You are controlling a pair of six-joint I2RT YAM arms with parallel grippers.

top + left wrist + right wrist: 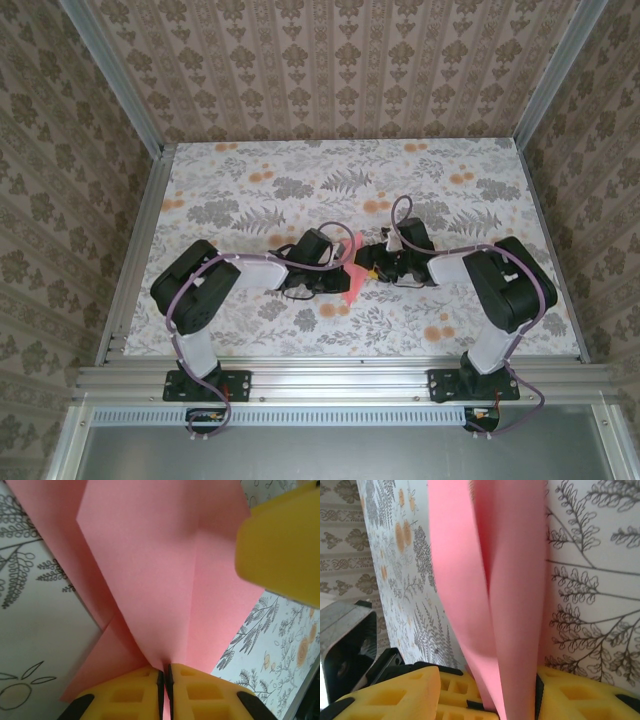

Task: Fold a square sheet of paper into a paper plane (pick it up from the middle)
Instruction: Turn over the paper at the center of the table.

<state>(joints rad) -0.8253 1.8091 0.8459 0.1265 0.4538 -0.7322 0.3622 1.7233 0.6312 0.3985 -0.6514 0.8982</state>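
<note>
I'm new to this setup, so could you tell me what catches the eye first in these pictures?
A salmon-pink folded sheet of paper stands out at the middle of the floral table, between the two arms. The left gripper has its yellow jaws pinched shut on the sheet at a crease. The sheet also runs between the jaws of the right gripper.

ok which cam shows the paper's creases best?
Left wrist: the square sheet of paper faces the lens, creases plain. Right wrist sees it nearly edge-on; top external, a small pink sliver.
</note>
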